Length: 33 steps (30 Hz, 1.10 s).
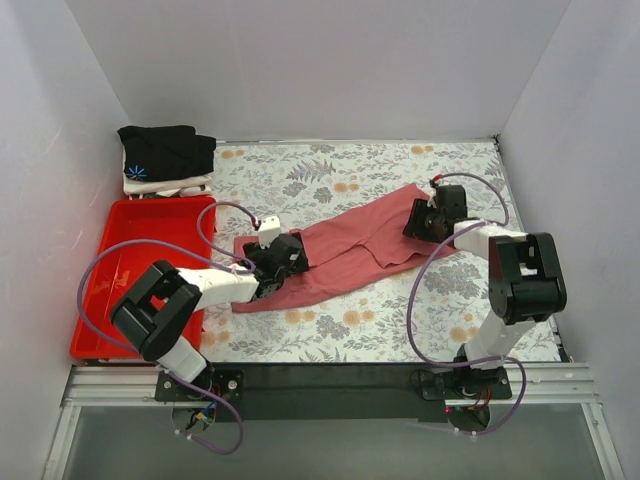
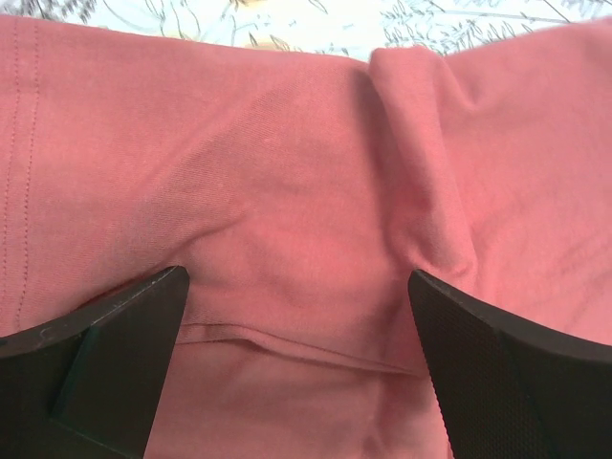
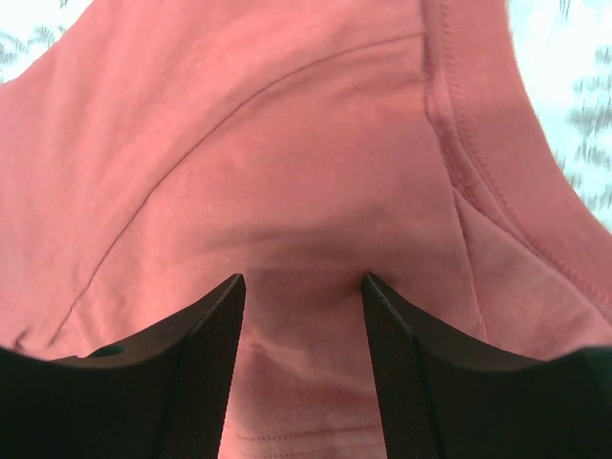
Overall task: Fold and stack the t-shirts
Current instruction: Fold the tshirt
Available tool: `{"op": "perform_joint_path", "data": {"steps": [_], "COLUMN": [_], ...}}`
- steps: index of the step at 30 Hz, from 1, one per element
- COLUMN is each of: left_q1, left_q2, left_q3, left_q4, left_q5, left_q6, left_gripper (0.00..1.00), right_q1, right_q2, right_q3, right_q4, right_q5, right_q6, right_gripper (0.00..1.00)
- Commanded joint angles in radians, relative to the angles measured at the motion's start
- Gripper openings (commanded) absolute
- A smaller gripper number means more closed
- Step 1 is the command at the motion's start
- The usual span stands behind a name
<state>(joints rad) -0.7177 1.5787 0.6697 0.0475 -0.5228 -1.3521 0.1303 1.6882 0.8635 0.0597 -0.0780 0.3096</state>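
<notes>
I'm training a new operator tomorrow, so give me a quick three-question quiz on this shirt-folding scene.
1. Which shirt are the left gripper and right gripper both working on?
2. In the far left corner, which shirt lies on top? A white, B black, C salmon.
3. True or false: the salmon shirt lies inside the red tray.
Key: 1 the salmon shirt; 2 B, the black shirt; 3 false, it lies on the flowered table, right of the tray.
</notes>
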Motion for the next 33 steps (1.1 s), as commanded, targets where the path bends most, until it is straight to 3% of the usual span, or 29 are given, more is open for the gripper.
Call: {"op": "perform_joint_path", "data": {"steps": [1,11,18,22,28,33], "left_q1": [-0.069,-0.345,-0.505,-0.542,-0.545,-0.545], "left_q2": [-0.009,-0.244,-0.356,-0.364,-0.372,-0.367], "left_q3": [-0.094,-0.168,-0.142,-0.085,-0.047,-0.068], "left_q4": [-0.185,-0.267,-0.273,-0.319,-0.331,-0.345], "left_q5": [0.086,0.078,0.057,-0.003,-0.083,-0.131], "left_q6": [-0.163,-0.474,-0.535,-0.504,-0.392,-0.335], "left_gripper": [0.92,0.93,0.93,0.93,0.93,0.95], "right_q1": [-0.008,-0.004,0.005,0.023,0.064,0.109], "right_q2": [0.141,0.439,0.44,0.297,0.03,-0.056], "right_q3": [0.09,0.601,0.733,0.692,0.462,0.284], "right_q4": [-0.115,-0.261,-0.29,-0.278,-0.216,-0.19], "right_q5": [0.027,0.021,-0.014,0.001,0.014,-0.014], "right_q6": [-0.041,-0.101,-0.167,-0.188,-0.19,-0.176], "right_gripper": [0.48,0.46,0.46,0.46,0.47,0.48]}}
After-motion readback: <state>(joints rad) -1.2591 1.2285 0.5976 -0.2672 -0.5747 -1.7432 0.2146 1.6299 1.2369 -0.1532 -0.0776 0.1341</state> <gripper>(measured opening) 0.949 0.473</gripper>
